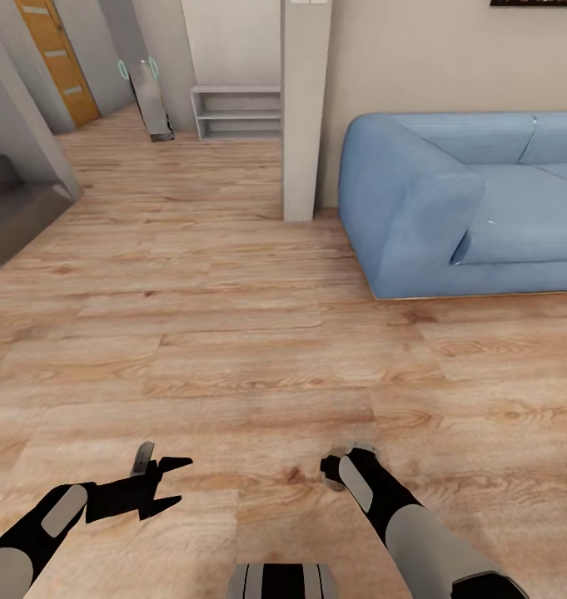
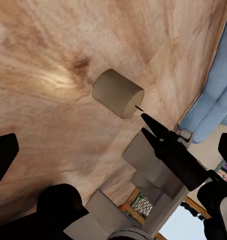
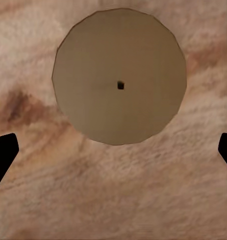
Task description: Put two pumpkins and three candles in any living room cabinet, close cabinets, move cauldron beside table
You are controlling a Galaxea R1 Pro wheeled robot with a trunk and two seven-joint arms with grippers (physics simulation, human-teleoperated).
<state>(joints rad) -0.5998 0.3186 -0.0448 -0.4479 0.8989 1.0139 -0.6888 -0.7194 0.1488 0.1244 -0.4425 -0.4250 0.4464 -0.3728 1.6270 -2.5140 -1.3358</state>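
Right now: wood floor [image 1: 233, 349] w/ blue sofa [image 1: 474, 208] upper right of frame. Right gripper [image 1: 340, 467] low centre, directly above candle [image 3: 119, 82] standing on floor, fingers wide apart, holding nothing. Left gripper [image 1: 162, 482] lower left, spread open, empty. Risk: off-centre descent could tip candle & send it rolling.

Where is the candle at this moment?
The candle stands on the wooden floor directly under the right gripper, seen from above in the right wrist view, in front of the blue sofa.
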